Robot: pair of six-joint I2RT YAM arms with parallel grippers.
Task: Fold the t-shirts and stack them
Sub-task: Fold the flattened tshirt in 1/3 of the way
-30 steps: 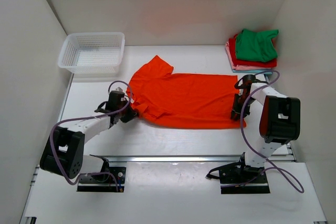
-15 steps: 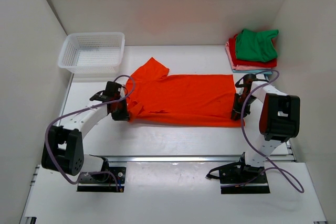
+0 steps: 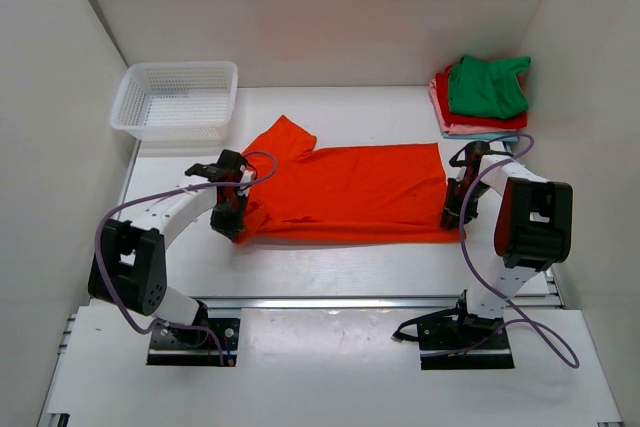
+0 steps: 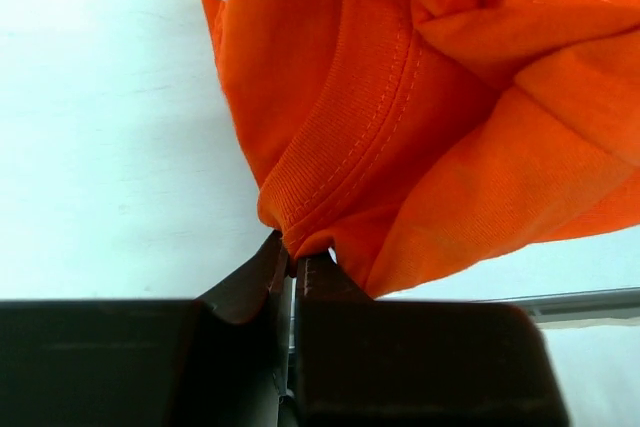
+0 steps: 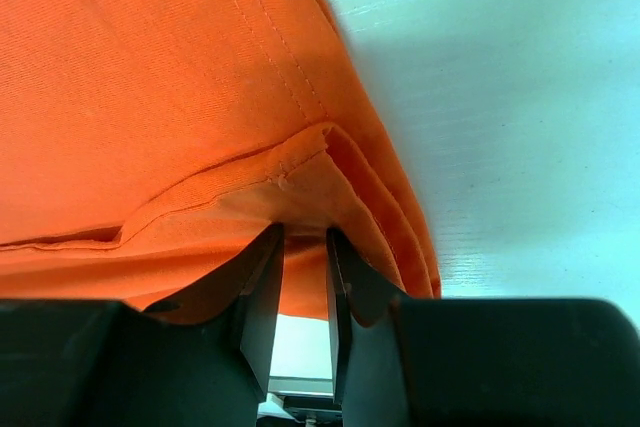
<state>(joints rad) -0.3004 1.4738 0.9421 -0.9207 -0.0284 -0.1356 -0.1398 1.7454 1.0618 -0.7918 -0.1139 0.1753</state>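
Observation:
The bright orange t-shirt [image 3: 350,192] lies lengthwise across the table's middle, one sleeve pointing to the far left. My left gripper [image 3: 230,219] is shut on its ribbed collar edge [image 4: 340,147] at the shirt's left end, with bunched cloth hanging from the left gripper [image 4: 293,255]. My right gripper [image 3: 452,215] is at the shirt's right end, and its jaws stand narrowly apart, closed on the folded hem [image 5: 300,162] between the right gripper's tips [image 5: 305,232]. Folded green, red, pink and light blue t-shirts [image 3: 485,97] are stacked at the far right.
A white plastic mesh basket [image 3: 175,97] stands at the far left corner. White walls close in the table on the left, back and right. The arm bases sit on the metal rail at the near edge.
My left gripper has moved left and nearer with the collar end, drawing the shirt's left part along. The shirt still lies about as wide. The right gripper has stayed put.

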